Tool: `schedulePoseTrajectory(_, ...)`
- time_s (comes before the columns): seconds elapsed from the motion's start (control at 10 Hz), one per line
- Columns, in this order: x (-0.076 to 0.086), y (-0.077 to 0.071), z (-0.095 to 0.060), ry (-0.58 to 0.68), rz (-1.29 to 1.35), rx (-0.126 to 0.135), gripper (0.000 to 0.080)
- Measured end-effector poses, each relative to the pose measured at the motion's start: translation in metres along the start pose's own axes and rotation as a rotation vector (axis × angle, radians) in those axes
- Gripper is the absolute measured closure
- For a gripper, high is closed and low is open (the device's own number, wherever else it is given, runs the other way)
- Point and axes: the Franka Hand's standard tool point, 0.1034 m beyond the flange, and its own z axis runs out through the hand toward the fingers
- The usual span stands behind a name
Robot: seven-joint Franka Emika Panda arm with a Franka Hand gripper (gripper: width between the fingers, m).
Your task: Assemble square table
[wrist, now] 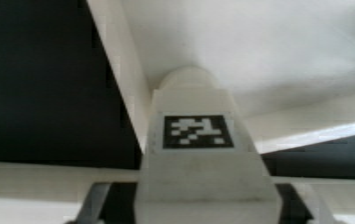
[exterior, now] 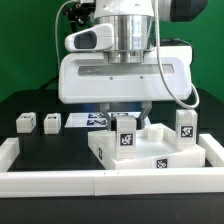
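The white square tabletop panel point(exterior: 140, 158) lies at the front on the exterior view's right, against the low wall. My gripper point(exterior: 126, 122) is shut on a white tagged leg point(exterior: 126, 138) and holds it upright over the panel's near left corner. I cannot tell whether its lower end touches the panel. In the wrist view the leg point(wrist: 195, 130) runs between my fingers point(wrist: 106, 203) with the panel point(wrist: 272, 60) beneath it. Another leg point(exterior: 186, 127) stands upright by the panel's right side. Two more legs point(exterior: 25, 122) point(exterior: 51, 123) lie on the black surface at the left.
The marker board point(exterior: 88, 120) lies flat behind the panel, partly hidden by my arm. A low white wall point(exterior: 100, 181) edges the front, with side pieces at left point(exterior: 8, 150) and right point(exterior: 212, 150).
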Motion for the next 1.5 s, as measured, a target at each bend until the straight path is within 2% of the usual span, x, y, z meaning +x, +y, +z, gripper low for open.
schedulePoseTrajectory(1.3, 0.0, 0.0, 0.0001, 0.0, 0.068, 0.001, 0.0508)
schedulePoseTrajectory(1.5, -0.0001, -0.0014, 0.0003, 0.0, 0.222, 0.003, 0.0508)
